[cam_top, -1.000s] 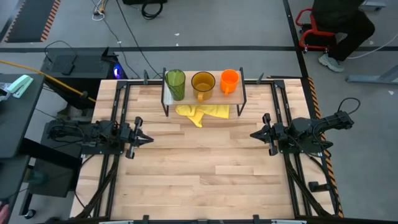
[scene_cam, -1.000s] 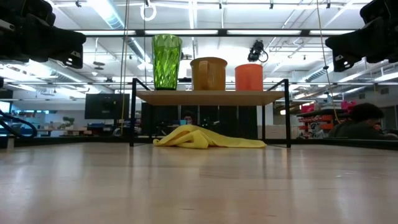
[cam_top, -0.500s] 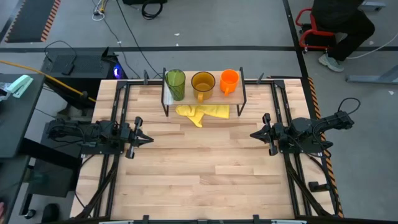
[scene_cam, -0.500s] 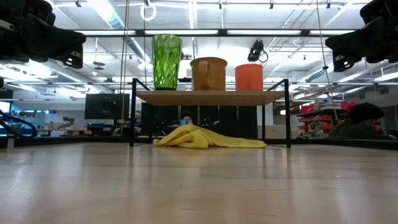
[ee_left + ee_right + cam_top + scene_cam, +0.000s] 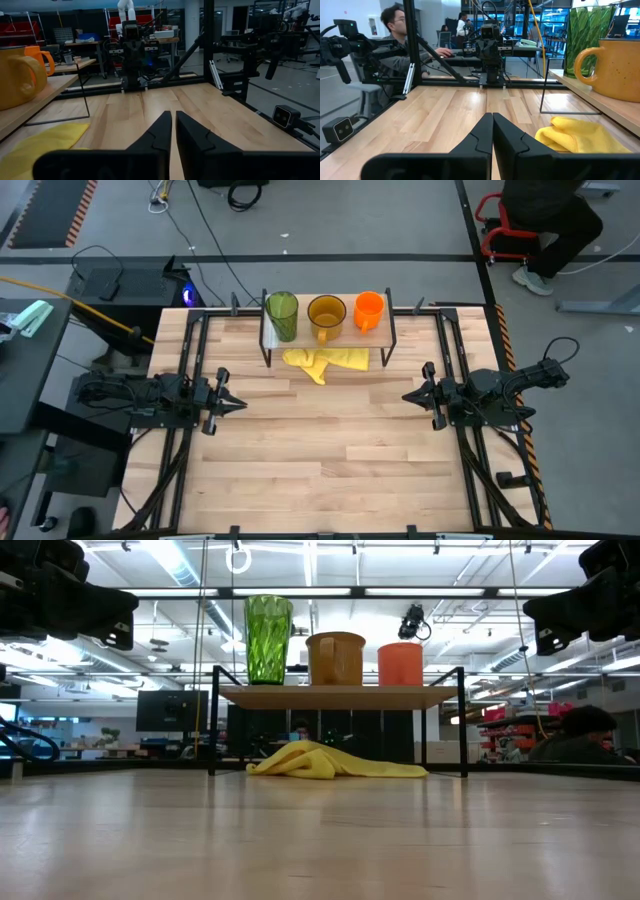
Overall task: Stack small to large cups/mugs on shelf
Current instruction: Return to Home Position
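Three translucent vessels stand upright in a row on the shelf's wooden board (image 5: 327, 340) at the table's far edge: a tall olive-green tumbler (image 5: 281, 315), an amber-yellow mug (image 5: 326, 314) and a small orange mug (image 5: 368, 310). In the low view they read tumbler (image 5: 268, 638), amber mug (image 5: 335, 659), orange mug (image 5: 400, 664) above the board (image 5: 340, 695). My left gripper (image 5: 238, 404) hovers shut at the table's left side; in its wrist view the fingers (image 5: 173, 131) nearly meet. My right gripper (image 5: 408, 396) hovers shut at the right side, fingers (image 5: 492, 129) together. Neither touches anything.
A crumpled yellow cloth (image 5: 325, 361) lies on the table under the shelf and spills toward the near side (image 5: 332, 763). Black frame rails run along the table's left and right edges. A person sits beyond the table (image 5: 395, 30). Bare wood lies between the grippers.
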